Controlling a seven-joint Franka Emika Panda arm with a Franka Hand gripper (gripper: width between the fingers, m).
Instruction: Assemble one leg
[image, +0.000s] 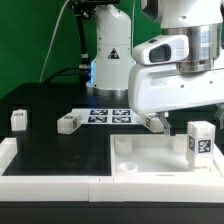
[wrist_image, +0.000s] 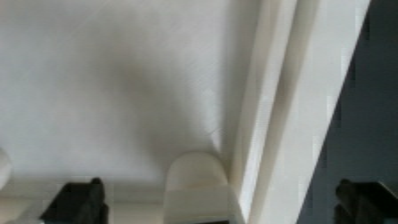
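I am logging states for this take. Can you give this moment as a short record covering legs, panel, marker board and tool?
left leg: on the table, exterior view's far left
mid leg: on the table, beside the marker board
right leg: upright, at the panel's right part in the exterior view
panel: flat, at the front
tool: open, close over the panel
fourth leg: cannot tell
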